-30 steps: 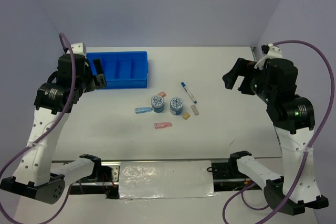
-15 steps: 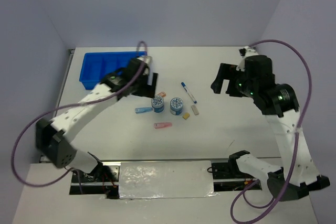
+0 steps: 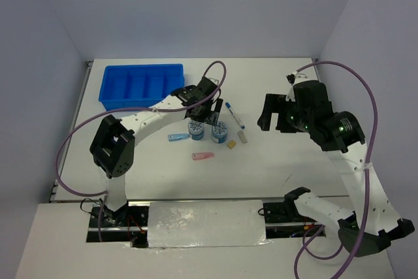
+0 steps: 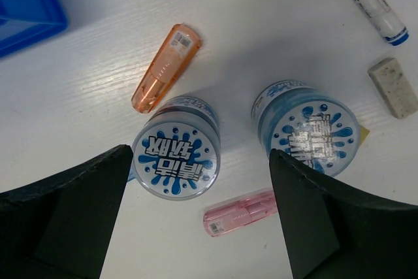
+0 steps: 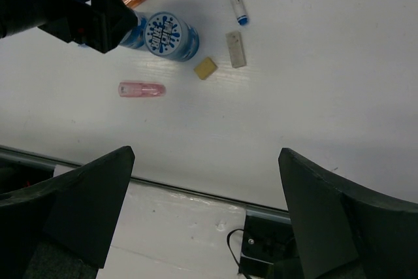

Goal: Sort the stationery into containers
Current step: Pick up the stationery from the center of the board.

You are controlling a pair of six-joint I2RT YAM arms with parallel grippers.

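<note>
The left gripper (image 3: 205, 115) hangs over the stationery cluster at mid-table, jaws spread wide and holding nothing. In its wrist view the left roll (image 4: 176, 147) sits between the fingertips, nearer the left finger (image 4: 72, 213). The right roll (image 4: 305, 135) stands just beside it, partly ahead of the right finger. Whether either pad touches a roll cannot be told.

The orange clip (image 4: 166, 68) lies slanted just beyond the left roll. The pink clip (image 4: 238, 213) lies on the near side, between the two rolls, and the blue clip (image 3: 177, 137) just left of the left roll. The pen (image 3: 234, 114) lies apart on the far right of the cluster. The tan block (image 3: 231, 143) sits just beside the right roll, with the whitish block (image 3: 242, 136) a little further right.

The blue divided tray (image 3: 142, 67) sits in the far-left corner of the table (image 3: 294, 161), its long side along the far edge. A strip of white tabletop separates its near-right corner from the cluster, and the left forearm reaches over that strip.

The right gripper (image 3: 274, 121) – jaws wide apart, nothing in them – hovers well right of the blocks. Bare tabletop lies between it and the whitish block, and a broad white band runs from the pink clip to the table's near edge.
</note>
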